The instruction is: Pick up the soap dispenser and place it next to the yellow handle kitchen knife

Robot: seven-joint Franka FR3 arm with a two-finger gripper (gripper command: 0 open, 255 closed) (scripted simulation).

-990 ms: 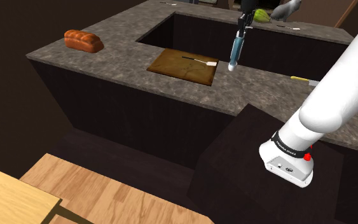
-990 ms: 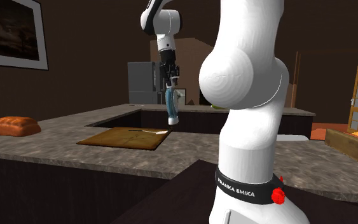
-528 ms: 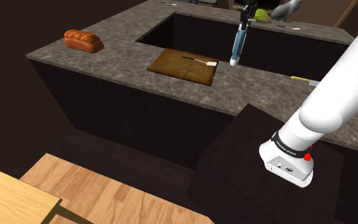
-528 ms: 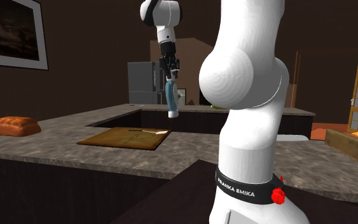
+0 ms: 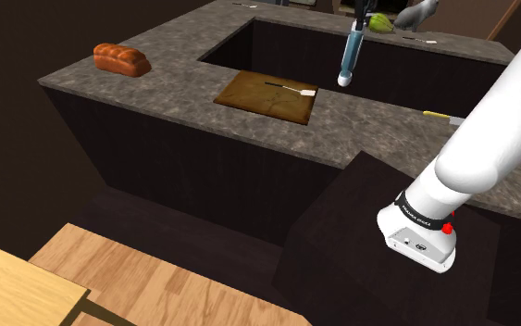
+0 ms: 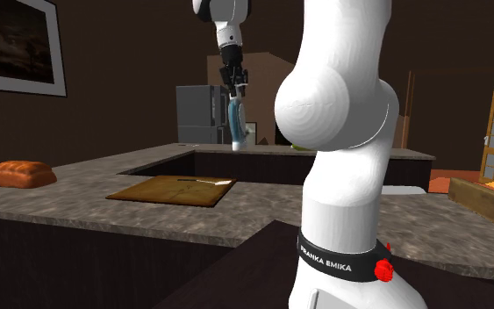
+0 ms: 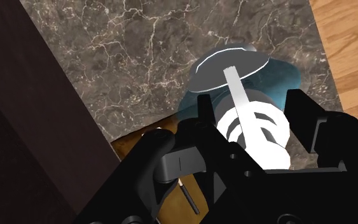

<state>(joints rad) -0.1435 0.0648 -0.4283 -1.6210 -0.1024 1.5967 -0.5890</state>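
A blue soap dispenser with a white end hangs in the air over the counter's far side, beside the dark recess. My gripper is shut on its upper part. In the second exterior view the dispenser dangles nearly upright below the gripper, well above the counter. The wrist view shows the dispenser clasped between the black fingers, stone counter beneath it. The yellow handle kitchen knife lies flat on the counter toward the shoulder view's right, apart from the dispenser.
A brown cutting board with a small knife on it lies on the stone counter. A bread loaf sits at the far left. A green item sits behind the gripper. My stand fills the lower right.
The gripper has risen with the dispenser in it, and drifted slightly toward the far side of the counter. The dispenser now hangs higher above the cutting board's edge.
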